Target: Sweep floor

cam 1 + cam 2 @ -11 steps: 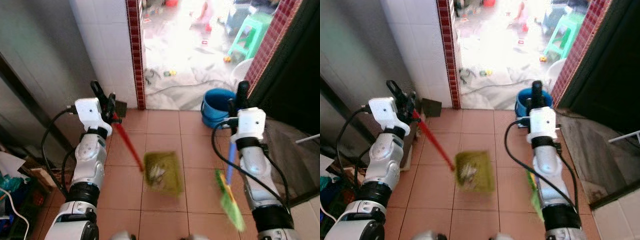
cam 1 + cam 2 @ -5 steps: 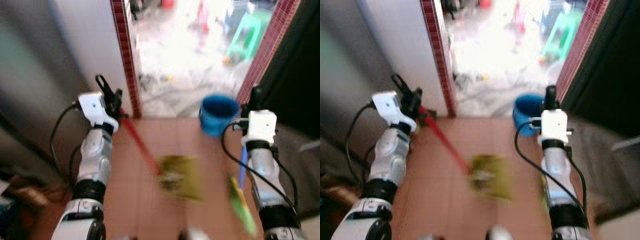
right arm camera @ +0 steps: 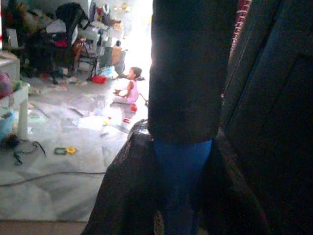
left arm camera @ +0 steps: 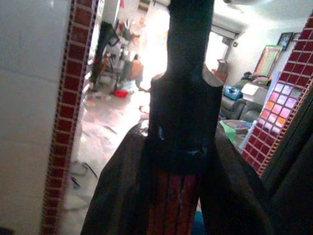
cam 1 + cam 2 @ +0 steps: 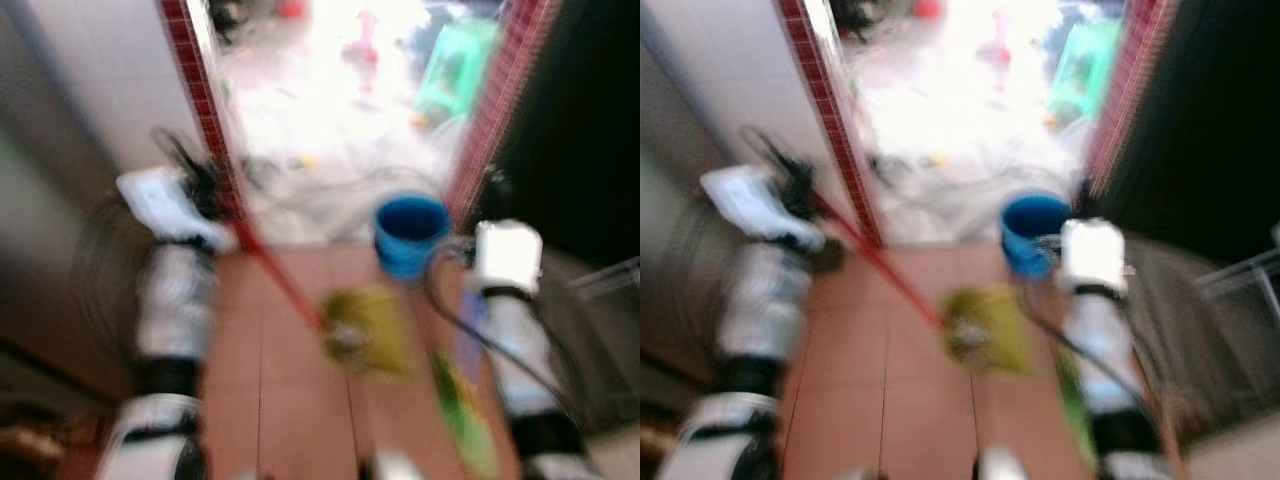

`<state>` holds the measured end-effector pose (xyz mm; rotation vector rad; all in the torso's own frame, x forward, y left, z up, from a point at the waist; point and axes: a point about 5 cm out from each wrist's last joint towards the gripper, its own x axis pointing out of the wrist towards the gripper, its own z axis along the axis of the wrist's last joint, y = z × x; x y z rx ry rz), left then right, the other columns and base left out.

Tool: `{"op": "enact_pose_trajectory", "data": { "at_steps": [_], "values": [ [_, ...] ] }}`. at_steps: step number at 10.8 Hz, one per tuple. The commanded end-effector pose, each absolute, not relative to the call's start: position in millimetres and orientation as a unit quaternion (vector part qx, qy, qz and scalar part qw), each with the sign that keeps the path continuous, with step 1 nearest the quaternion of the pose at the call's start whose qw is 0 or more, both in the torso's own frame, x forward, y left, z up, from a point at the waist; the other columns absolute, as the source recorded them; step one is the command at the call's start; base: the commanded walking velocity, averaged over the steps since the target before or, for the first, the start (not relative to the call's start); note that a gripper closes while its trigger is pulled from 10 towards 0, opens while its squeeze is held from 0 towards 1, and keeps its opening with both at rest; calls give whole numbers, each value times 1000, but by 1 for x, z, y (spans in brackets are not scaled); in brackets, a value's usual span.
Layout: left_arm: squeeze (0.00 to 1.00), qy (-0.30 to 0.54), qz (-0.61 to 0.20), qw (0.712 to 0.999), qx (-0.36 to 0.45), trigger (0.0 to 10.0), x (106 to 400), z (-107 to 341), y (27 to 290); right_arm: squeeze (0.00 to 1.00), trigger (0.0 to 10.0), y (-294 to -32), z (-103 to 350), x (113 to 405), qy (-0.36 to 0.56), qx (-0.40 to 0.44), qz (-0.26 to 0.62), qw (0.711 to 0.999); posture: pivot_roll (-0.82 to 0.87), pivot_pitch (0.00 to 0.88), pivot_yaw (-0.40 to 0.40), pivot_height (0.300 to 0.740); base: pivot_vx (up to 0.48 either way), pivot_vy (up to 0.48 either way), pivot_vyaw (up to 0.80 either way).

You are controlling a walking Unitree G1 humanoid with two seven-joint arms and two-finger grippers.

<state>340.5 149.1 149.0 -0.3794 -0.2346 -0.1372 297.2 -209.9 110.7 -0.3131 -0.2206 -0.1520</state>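
Note:
The head views are blurred by motion. My left gripper [image 5: 215, 195] is shut on the red handle [image 5: 275, 275] of a yellow-green dustpan [image 5: 365, 330], whose pan hangs low over the terracotta tiles with some debris in it. In the left wrist view the fingers [image 4: 117, 196] clamp the red handle [image 4: 173, 205] just under its black end. My right gripper [image 5: 488, 195] is shut on the blue handle [image 5: 468, 325] of a broom, its green bristles [image 5: 465, 415] down by the floor at the right. In the right wrist view the blue handle [image 3: 181, 181] sits between the fingers.
A blue bucket [image 5: 410, 232] stands at the doorway ahead, between red-tiled door posts [image 5: 195, 85]. Beyond lies a bright room with a green stool [image 5: 455, 65], cables and toys on the floor, and a person [image 3: 129, 88] sitting there. A dark door [image 5: 590, 150] is at the right.
The whole picture has shifted and blurred more, so the camera has moved; the doorway and bucket now sit further left. Both grippers still hold their handles.

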Motion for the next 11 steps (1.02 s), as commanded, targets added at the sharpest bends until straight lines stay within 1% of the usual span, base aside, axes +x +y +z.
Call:
{"op": "enact_pose_trajectory", "data": {
  "at_steps": [1,4,6,9,11],
  "values": [
    [0,-169,-49,963,-204,10000,343,175,163,0,10000,-199,124,304,-144,-157,-61,975,-96,0,10,740,360,0,0],
    [0,-175,-39,957,-228,10000,345,184,166,0,10000,-198,124,306,-144,-161,-57,975,-105,0,15,740,250,0,0],
    [0,-182,-38,951,-246,10000,347,192,166,0,10000,-198,123,306,-144,-163,-56,974,-106,0,11,740,0,0,0],
    [0,-208,-32,937,-280,10000,349,214,170,0,10000,-197,122,305,-145,-165,-51,974,-107,0,9,740,252,0,0],
    [0,-215,-27,934,-284,10000,350,220,173,0,10000,-196,122,306,-146,-165,-48,974,-107,0,9,740,313,0,0]
  ]
}}
